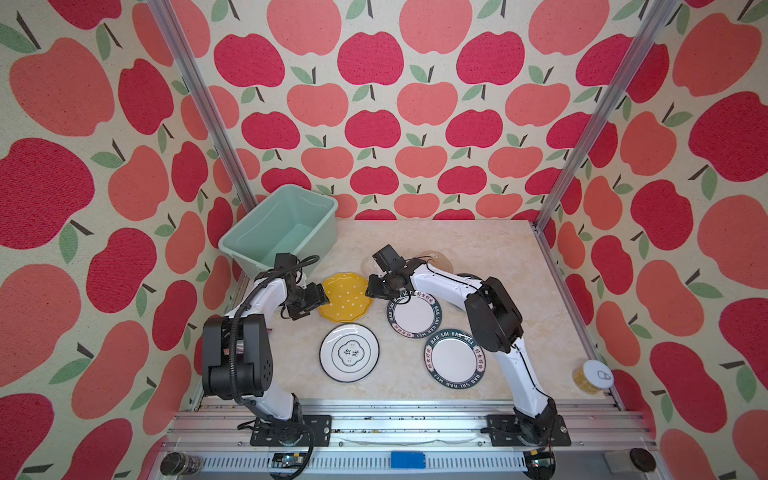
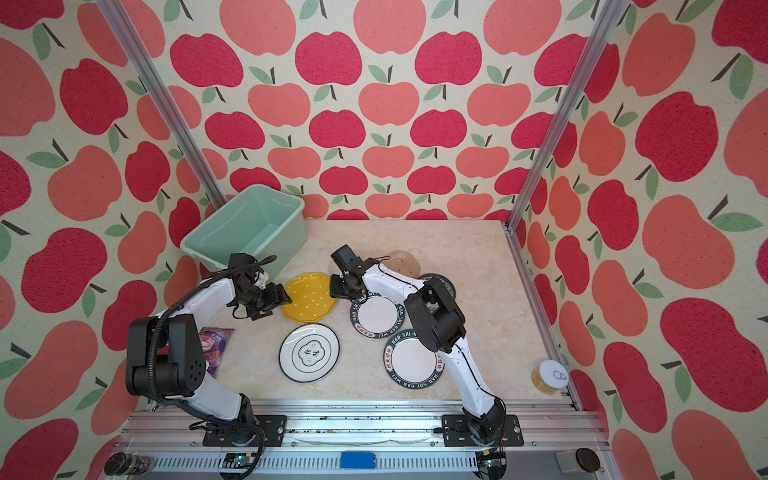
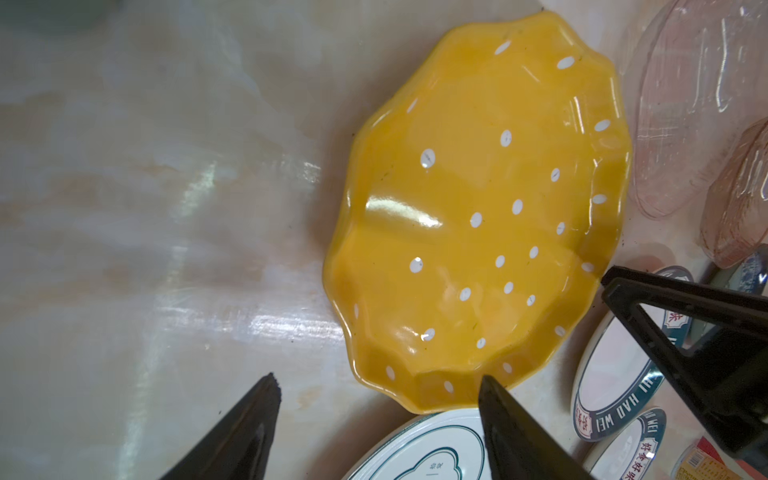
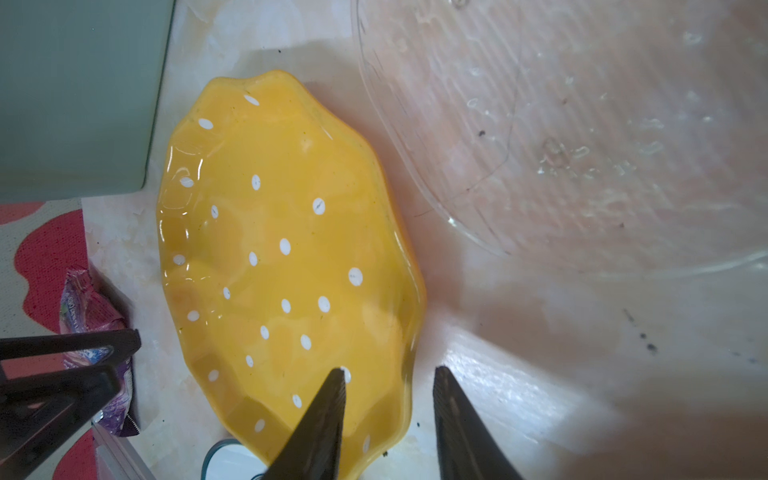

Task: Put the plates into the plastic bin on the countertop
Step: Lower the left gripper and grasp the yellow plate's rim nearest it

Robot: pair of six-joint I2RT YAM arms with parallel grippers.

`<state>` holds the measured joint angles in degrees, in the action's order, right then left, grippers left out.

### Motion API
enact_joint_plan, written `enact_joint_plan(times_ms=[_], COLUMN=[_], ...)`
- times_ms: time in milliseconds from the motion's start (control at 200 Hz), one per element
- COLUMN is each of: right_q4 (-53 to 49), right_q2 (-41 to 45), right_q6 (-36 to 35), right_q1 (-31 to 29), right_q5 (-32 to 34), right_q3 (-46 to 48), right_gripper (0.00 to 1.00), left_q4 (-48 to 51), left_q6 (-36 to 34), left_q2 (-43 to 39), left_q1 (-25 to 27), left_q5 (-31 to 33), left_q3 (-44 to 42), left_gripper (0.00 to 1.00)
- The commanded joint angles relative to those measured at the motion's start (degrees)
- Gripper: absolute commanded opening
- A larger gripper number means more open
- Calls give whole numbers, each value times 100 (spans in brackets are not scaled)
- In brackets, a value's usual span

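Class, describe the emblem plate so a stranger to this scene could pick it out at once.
Find the beige marble countertop, with the mint-green bin at its far left corner. Directly below the yellow dotted plate in both top views lies a round white plate. Unlike the lettered-rim plates to its right, it has a thin dark rim line and a clover-shaped emblem in its centre.
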<state>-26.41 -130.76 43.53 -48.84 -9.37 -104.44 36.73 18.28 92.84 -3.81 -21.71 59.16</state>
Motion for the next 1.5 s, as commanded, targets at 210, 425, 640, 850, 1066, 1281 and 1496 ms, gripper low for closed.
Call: enact_joint_plan(times_ms=[210, 425, 640, 850, 1066, 1281, 1496], right_q4=[-178, -159, -138, -79, 22, 422, 1581], right_q2=[-463, -598, -629, -715, -742, -514, -122], right_q6=[-135, -145, -170, -160, -140, -130, 164], right_q1=[84, 102, 111, 137, 138, 139, 122], right_q5=[-188, -330, -429, -583, -697, -871, -1300], right_q3=[-404, -507, -512, -498, -454, -155, 477], right_gripper=[39, 39, 41, 41, 40, 37, 39], left_q4=[-254, -508, -638, -772, -847, -847, -887], left_q6=[-122, 36, 77, 96, 70, 35, -39], left_q2=[618, 796, 916, 1007, 1152, 1217, 1067], left_q1=[-172, -155, -150, -112, -45, -14, -14], left_q5=[-382, -444, -292, -186, -219, -445, -769], left_q3=[97, 81, 24, -27, 12, 103, 75], left_gripper=[64, 43, 27, 15, 6, 0, 0])
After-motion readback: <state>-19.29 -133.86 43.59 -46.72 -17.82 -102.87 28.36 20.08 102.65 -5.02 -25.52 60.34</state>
